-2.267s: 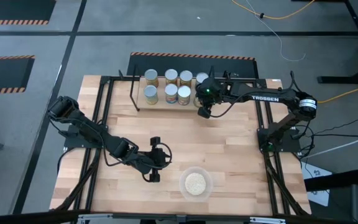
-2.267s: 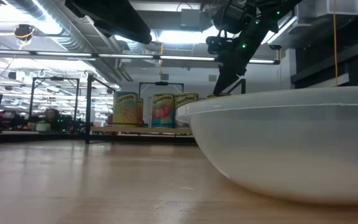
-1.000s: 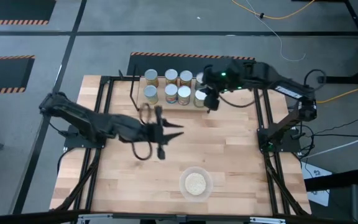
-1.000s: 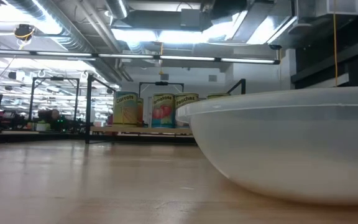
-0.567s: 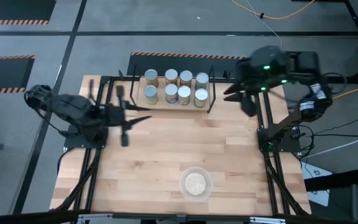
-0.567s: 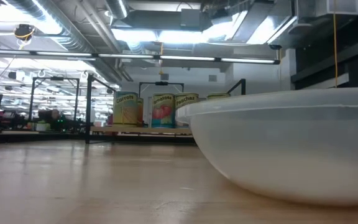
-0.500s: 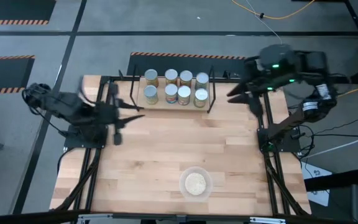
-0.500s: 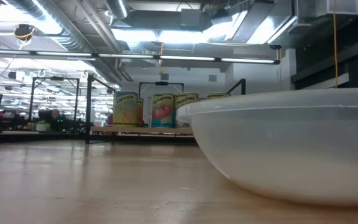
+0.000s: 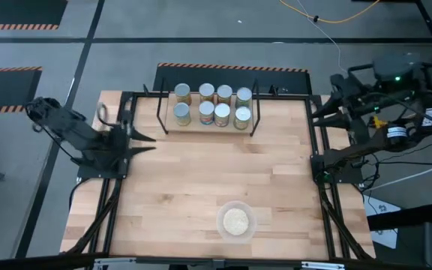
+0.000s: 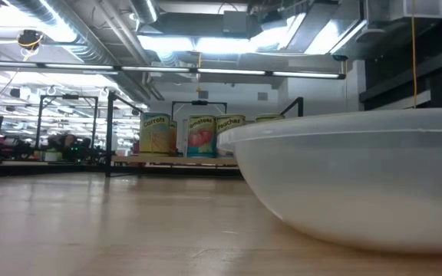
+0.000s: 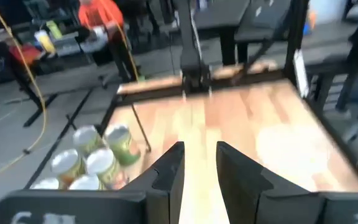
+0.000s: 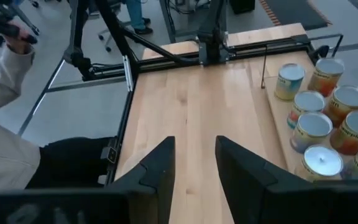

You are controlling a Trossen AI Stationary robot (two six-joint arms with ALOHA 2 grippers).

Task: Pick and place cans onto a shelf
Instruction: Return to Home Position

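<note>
Eight cans (image 9: 210, 105) with silver tops stand upright in two rows on the shelf (image 9: 201, 127), a light-wood board in a black frame at the table's far edge. They also show in the low view (image 10: 190, 134) and in both wrist views (image 11: 92, 162) (image 12: 328, 118). My left gripper (image 9: 137, 139) hangs over the table's left edge, open, with nothing between its fingers (image 11: 199, 168). My right gripper (image 9: 322, 112) is raised at the table's right edge, open and empty (image 12: 194, 162).
A clear bowl (image 9: 235, 220) of pale grains stands near the table's front edge and fills the low view's right side (image 10: 351, 176). Bare wood lies between the bowl and the shelf. A person's sleeve (image 12: 5, 68) shows beyond the table's front edge.
Both arms have drawn back from the table's middle. My left gripper has swung toward the left edge and risen a lot. My right gripper has left the cans on the shelf, going up and toward the right edge. The cans have stayed where they were.
</note>
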